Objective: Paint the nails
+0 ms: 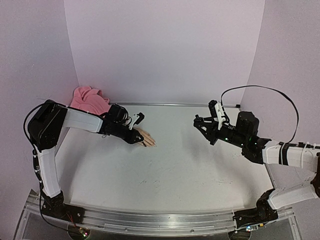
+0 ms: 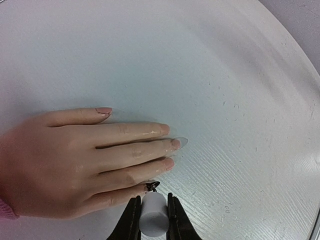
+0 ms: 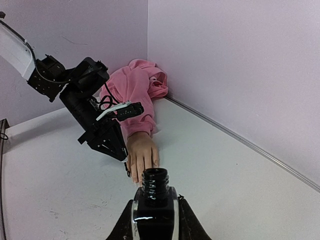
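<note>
Brush point(image 2: 153, 220) pinched in left end effector point(image 2: 153, 200) touches little-finger nail point(image 2: 151, 186) at six o'clock — right end effector point(image 3: 155, 214) clamps open polish bottle point(image 3: 155, 192) upright for dipping

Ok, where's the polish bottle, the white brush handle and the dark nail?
polish bottle point(image 3: 155, 215): right wrist view, its black body.
white brush handle point(image 2: 153, 215): left wrist view, its middle.
dark nail point(image 2: 151, 186): left wrist view, little finger's tip.
</note>
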### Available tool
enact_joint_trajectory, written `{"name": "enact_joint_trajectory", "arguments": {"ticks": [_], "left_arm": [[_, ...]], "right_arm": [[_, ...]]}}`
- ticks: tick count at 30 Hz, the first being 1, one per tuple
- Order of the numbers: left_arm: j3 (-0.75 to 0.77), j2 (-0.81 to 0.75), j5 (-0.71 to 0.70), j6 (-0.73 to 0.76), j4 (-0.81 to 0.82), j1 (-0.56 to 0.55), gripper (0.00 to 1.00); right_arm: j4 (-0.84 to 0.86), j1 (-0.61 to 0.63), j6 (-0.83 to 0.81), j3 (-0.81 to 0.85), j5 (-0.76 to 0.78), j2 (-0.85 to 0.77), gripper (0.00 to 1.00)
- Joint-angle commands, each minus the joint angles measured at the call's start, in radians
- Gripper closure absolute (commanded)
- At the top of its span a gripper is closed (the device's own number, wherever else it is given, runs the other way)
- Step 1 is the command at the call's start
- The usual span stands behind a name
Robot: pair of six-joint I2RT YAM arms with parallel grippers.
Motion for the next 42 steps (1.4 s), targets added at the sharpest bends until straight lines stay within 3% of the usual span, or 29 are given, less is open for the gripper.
{"name": "enact_joint_trajectory", "arguments": {"ticks": [1, 42], "left_arm": [[0.037, 0.016, 0.007, 0.008, 0.035, 0.006, 1.0], [0.059, 0.021, 0.0, 0.02, 0.034, 0.006, 1.0]], "right_arm": [[0.086, -0.005, 0.013, 0.015, -0.022, -0.002, 1.0], [0.094, -0.01, 0.019, 0.009, -0.03, 0.002, 1.0]]}}
